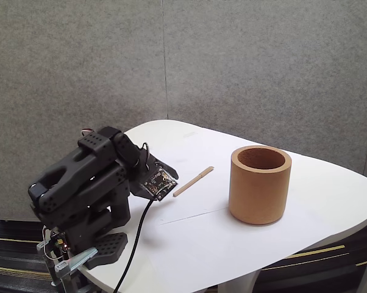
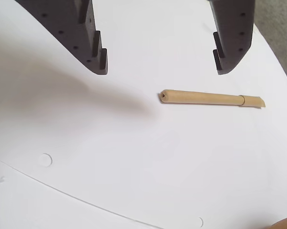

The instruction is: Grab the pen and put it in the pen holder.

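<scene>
Folded low at the front of the fixed view, your arm sits hunched over the near-left end of the white counter, and nothing in the task has been completed yet. From the wrist view you can see the pincer partly open, its 2 dark fingers hanging at the top of the picture with bare counter between them; it grips nothing.

Your pen lies flat on the counter, untouched. In the wrist view it runs nearly level across the picture, its left tip falling roughly under the middle of the gap and its right end stretching past the right finger, so the pen sits below and to the right of the opening rather than squarely inside it. In the fixed view it lies just beyond the arm's front end, slanting up toward the right.

Your pen holder stands upright to the right of the pen in the fixed view, clearly apart from it, and what shows of its inside looks empty.

So the count stands at 0 steps finished. By my reading you are at the approach: you have yet to centre the opening across the pen's shaft, lower, close, lift, carry it over the holder's mouth and let go. Because the pen is thin and lies flat, expect the close to need the fingertips right down at the counter.
</scene>
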Robot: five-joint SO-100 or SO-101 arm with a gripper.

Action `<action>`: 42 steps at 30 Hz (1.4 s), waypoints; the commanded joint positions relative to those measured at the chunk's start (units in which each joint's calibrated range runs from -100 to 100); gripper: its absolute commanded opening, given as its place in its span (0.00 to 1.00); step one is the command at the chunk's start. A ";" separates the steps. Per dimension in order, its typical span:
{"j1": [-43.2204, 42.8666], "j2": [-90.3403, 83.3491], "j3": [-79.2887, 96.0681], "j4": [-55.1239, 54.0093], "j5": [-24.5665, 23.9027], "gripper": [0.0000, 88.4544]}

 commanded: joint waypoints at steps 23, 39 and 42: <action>-0.17 0.52 -1.44 -2.12 -0.13 0.35; 0.63 16.62 -21.30 -4.32 -4.71 0.35; 0.63 28.01 -31.23 -4.32 -9.08 0.35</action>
